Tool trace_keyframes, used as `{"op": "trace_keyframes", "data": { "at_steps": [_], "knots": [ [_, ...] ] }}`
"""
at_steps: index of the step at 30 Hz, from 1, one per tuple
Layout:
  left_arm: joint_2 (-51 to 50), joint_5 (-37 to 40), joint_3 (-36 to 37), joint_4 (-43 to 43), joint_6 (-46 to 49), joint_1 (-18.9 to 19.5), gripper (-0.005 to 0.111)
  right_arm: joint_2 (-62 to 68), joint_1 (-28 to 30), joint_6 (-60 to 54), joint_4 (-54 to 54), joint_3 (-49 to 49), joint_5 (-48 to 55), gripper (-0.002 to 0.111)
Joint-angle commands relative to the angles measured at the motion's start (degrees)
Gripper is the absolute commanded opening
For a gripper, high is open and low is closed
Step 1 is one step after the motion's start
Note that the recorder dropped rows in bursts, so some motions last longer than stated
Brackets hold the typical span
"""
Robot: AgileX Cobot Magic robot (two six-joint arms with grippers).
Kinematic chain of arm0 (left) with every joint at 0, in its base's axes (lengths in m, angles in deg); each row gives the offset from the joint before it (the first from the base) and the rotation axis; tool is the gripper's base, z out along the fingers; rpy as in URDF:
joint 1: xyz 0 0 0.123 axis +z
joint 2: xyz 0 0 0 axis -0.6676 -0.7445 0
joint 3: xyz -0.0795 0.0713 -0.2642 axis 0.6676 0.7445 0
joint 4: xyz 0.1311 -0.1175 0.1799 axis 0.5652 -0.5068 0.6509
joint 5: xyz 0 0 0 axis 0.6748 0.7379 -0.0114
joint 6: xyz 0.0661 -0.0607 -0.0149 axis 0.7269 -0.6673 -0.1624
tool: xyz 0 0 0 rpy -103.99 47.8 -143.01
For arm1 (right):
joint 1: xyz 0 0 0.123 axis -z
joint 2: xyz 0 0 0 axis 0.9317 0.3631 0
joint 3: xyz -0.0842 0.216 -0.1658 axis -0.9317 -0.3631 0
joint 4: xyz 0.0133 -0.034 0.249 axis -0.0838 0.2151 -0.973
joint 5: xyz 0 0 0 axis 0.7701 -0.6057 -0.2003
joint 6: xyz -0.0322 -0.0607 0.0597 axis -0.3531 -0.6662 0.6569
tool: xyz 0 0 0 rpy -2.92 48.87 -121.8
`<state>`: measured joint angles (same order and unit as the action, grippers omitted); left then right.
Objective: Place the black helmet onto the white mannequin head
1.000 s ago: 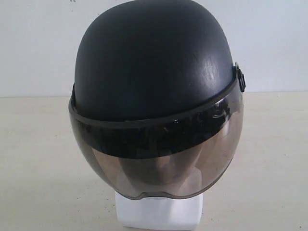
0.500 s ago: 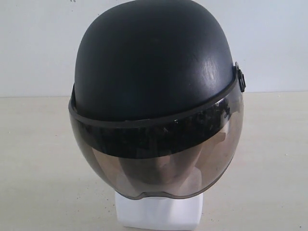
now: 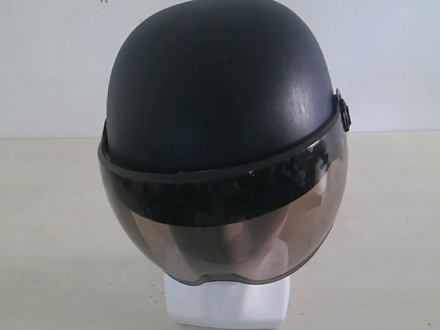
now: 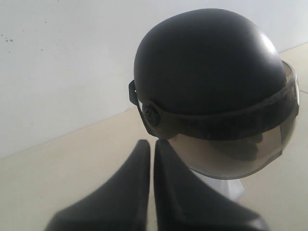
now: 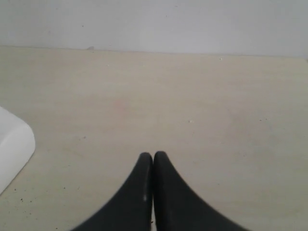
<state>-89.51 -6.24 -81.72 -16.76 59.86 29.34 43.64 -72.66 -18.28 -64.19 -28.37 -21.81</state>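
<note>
– Starting at the left: state of the left pincer (image 4: 151,144)?
– Clenched, black fingers tip to tip, nothing between them. It hangs over the pale counter (image 4: 57,178), near the black helmet (image 4: 207,62) but apart from it.
– Centre?
– Helmet seated on the white mannequin head (image 3: 227,306), shell covering the crown. The smoky visor (image 3: 227,234) is down over the face. Only the blocky neck base shows clear below its rim, standing on the counter. The visor band rises toward the right of the exterior view. Plain white wall (image 3: 41,62) behind.
– Right side?
– Right pincer (image 5: 153,156) clenched too, empty, above the counter. A white rounded corner (image 5: 12,149) sits at the edge of its view; cannot tell what it is.
</note>
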Motion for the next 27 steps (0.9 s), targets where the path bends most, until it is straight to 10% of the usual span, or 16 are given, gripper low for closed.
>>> {"op": "trace_keyframes", "data": {
  "at_steps": [1,27],
  "knots": [
    [0.3,-0.1,0.2,0.1,-0.8,0.0,0.004,-0.3,1.1,4.2,0.0,0.1,-0.1,0.000],
    [1.6,-1.6,0.4,0.8,-0.2,1.8,0.004,-0.3,1.1,4.9,-0.1,0.1,-0.2,0.000]
  ]
}}
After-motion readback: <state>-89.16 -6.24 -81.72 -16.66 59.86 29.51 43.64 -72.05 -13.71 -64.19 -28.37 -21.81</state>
